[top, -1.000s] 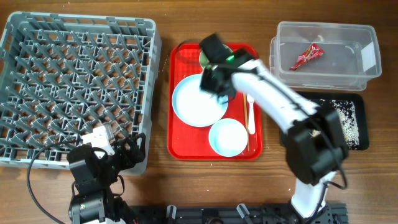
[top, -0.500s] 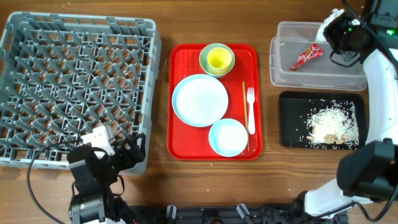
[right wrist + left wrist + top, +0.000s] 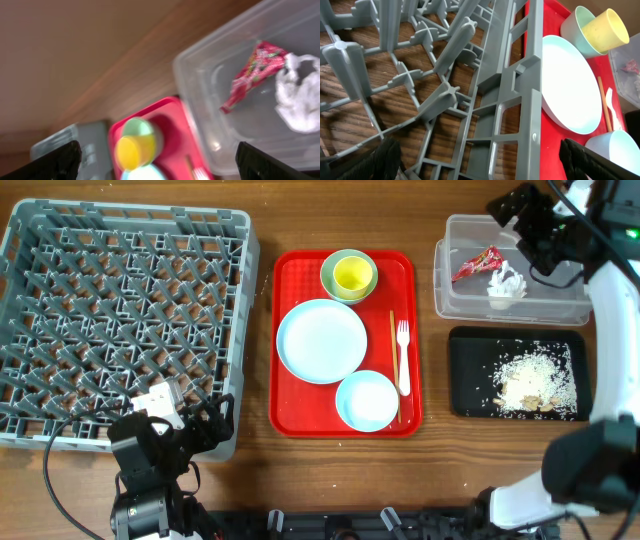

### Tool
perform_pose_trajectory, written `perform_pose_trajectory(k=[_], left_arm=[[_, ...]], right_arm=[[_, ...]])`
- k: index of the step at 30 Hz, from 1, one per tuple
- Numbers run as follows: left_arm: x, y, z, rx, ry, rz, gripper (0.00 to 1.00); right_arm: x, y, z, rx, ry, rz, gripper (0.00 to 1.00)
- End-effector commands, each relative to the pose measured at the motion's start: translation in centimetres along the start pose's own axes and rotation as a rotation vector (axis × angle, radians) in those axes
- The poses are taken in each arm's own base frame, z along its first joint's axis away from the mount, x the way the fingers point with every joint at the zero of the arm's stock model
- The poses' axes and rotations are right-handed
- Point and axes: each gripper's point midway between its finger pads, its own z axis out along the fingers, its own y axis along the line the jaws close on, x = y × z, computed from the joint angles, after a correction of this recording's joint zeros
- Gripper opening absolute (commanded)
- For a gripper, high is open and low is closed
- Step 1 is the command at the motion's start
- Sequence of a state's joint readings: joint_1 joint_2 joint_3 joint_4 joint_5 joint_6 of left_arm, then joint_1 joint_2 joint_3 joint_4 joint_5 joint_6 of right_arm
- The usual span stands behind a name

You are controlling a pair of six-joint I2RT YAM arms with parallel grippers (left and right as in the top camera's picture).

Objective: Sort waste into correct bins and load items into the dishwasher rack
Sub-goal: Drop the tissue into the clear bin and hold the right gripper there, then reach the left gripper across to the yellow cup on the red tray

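While the right end effector point(image 3: 518, 222) hangs released above the clear tub point(image 3: 590, 292), jaws spread wide and grasping nothing, the white napkin point(image 3: 507, 283) lies just beneath it inside the tub, beside the red wrapper point(image 3: 475, 263). The rice scraps point(image 3: 535, 375) sit on the black tray point(image 3: 465, 405), nearer the robot base than this end effector.

Well to its left, the red tray point(image 3: 290, 420) carries the plate point(image 3: 321, 340), white bowl point(image 3: 367, 400), fork point(image 3: 403, 360) and the yellow cup point(image 3: 350, 275) nested in the green bowl point(image 3: 330, 270). The left end effector point(image 3: 205, 420) is open and empty, with the rack point(image 3: 120, 320) directly ahead.

Probable faults:
- A low traverse clips the tub wall and shifts the tub.
- The nested cup and bowl lift together, then separate.
- The flat fork offers little to pinch and slips free.
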State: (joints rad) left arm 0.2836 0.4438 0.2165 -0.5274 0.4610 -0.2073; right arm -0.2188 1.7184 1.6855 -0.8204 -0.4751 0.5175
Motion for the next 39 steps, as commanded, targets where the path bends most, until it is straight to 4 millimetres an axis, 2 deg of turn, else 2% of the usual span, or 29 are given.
perform_pose_trajectory(k=[1,5,8,10,12,30,31,33,34,39], left_arm=[[1.7,0.5,0.3,-0.008,0.054,-0.061,1.0],[1.7,0.5,0.3,-0.008,0.054,-0.061,1.0],[1.7,0.5,0.3,-0.008,0.055,-0.061,1.0],[1.7,0.5,0.3,-0.008,0.055,-0.061,1.0],[1.7,0.5,0.3,-0.008,0.054,-0.061,1.0],[1.7,0.5,0.3,-0.008,0.055,-0.061,1.0],[1.8,0.8,0.3,-0.025,0.055,-0.054,1.0],[2.8,3.1,0.1,-0.152,0.083,-0.035,1.0],[2.9,3.6,0.0,-0.183,0.087,-0.045,1.0],[2.9,3.6,0.0,-0.182,0.087,-0.045,1.0]], right_arm=[[1.3,4.1,-5.9,-0.098,-0.041,-0.094,0.99],[3.8,3.7,-8.3,-0.051,0.001,-0.067,0.99],[5.4,0.9,-8.7,0.092,0.043,-0.007,1.0],[5.4,-0.9,-8.7,0.184,0.031,0.003,1.0],[5.4,-1.5,-8.8,0.221,0.025,0.005,1.0],[5.5,-1.6,-8.8,0.222,0.03,0.008,1.0],[5.5,-1.6,-8.8,0.222,0.03,0.008,1.0],[5.5,-1.6,-8.8,0.222,0.03,0.008,1.0],[5.5,-1.6,-8.8,0.222,0.03,0.008,1.0],[5.5,-1.6,-8.8,0.222,0.03,0.008,1.0]])
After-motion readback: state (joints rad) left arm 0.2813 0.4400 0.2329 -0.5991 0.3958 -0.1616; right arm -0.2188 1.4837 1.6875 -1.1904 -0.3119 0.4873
